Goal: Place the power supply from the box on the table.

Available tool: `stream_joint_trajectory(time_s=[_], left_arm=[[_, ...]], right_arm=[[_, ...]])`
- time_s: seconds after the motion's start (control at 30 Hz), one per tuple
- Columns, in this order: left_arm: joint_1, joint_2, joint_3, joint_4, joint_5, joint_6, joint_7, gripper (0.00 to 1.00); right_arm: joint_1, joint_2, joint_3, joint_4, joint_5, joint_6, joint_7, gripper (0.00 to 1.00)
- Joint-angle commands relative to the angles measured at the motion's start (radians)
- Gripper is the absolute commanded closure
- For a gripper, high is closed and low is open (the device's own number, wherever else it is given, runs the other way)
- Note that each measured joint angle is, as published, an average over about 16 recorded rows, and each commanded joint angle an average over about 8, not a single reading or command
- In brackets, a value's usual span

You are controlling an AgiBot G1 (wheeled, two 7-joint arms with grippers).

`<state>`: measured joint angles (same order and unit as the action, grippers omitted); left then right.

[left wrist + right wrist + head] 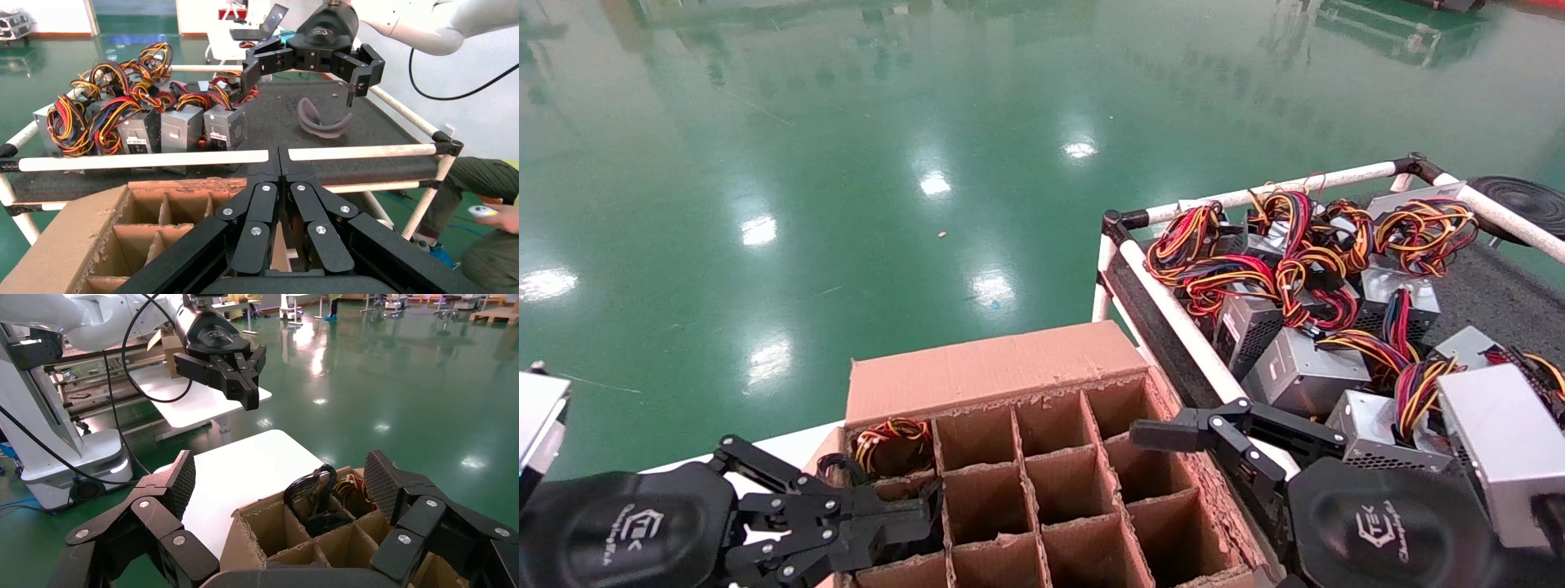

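Your large brown cardboard box (1042,457) with its ragged divider grid sits between both arms, hard against the white-railed, dark grey speckled worktop (1500,286) on your right. The silver-grey power supply (318,505) stands down in a middle cell on the left side, only its black cable bundle poking up. Your left tool (903,518) hangs just beside that cell, nearer than the other, pinched fully together and holding nothing. Your right tool (1173,433) hovers over the box's right edge, spread wide and empty. The right wrist view shows the black cables clearly; the head view barely does.
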<state>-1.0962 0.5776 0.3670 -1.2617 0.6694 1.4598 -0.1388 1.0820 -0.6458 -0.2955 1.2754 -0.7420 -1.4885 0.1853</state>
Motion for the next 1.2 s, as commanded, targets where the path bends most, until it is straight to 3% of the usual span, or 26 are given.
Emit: stream_joint_trajectory(time_s=[0.03, 0.4, 0.77, 1.2], left_arm=[[0.000, 0.000, 0.000, 0.000, 0.000, 0.000, 0.000, 0.00], [0.000, 0.000, 0.000, 0.000, 0.000, 0.000, 0.000, 0.00], [0.000, 0.000, 0.000, 0.000, 0.000, 0.000, 0.000, 0.00], [0.000, 0.000, 0.000, 0.000, 0.000, 0.000, 0.000, 0.00]], right_arm=[[-0.003, 0.003, 0.001, 0.005, 0.001, -0.001, 0.000, 0.00], [0.085, -0.245, -0.131, -0.177, -0.121, 0.002, -0.033, 0.00], [0.211, -0.393, -0.235, -0.484, -0.248, -0.078, -0.160, 0.00], [0.318, -0.584, -0.345, -0.814, -0.301, -0.086, -0.288, 0.00]])
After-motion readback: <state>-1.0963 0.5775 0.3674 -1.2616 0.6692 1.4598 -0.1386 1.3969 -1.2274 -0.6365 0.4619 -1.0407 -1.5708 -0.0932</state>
